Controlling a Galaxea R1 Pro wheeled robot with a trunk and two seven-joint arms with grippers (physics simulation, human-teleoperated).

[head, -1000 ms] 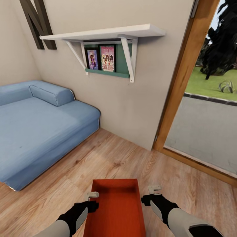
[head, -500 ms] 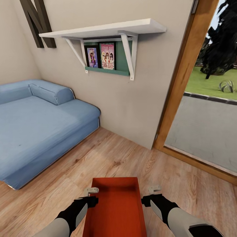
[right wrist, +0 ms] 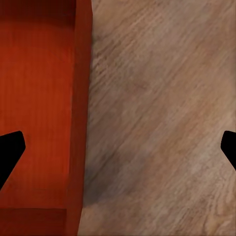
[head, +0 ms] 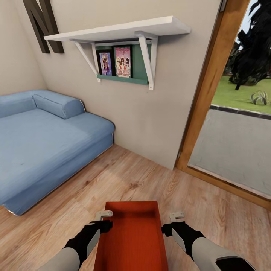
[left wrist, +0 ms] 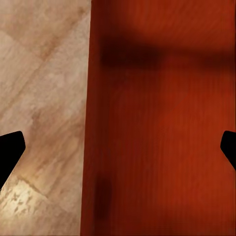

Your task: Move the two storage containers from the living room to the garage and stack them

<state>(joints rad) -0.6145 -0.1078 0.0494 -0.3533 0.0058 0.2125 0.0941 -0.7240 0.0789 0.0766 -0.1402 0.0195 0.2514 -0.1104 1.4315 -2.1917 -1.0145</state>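
One red-orange storage container [head: 131, 237] sits low in the head view, directly in front of me over the living room's wood-plank floor [head: 124, 180]. My left gripper [head: 103, 215] is at its left wall and my right gripper [head: 177, 216] at its right wall. In the left wrist view the left gripper [left wrist: 118, 147] is open, its dark fingertips [left wrist: 10, 147] spread wide on either side of the container's left wall [left wrist: 93, 123]. In the right wrist view the right gripper [right wrist: 118, 147] is open too, straddling the right wall [right wrist: 81, 98]. A shadow lies on the planks beside that wall.
A blue sofa [head: 41, 143] fills the left side. A white wall shelf [head: 120, 32] and a dark letter N [head: 41, 22] hang on the cream wall ahead. At right a wooden door frame [head: 207, 94] opens onto grey paving [head: 233, 150] and grass.
The whole view has shifted a little, with the shelf and the sofa higher. The container's far end sits slightly higher in the picture. Both grippers stay at its sides.
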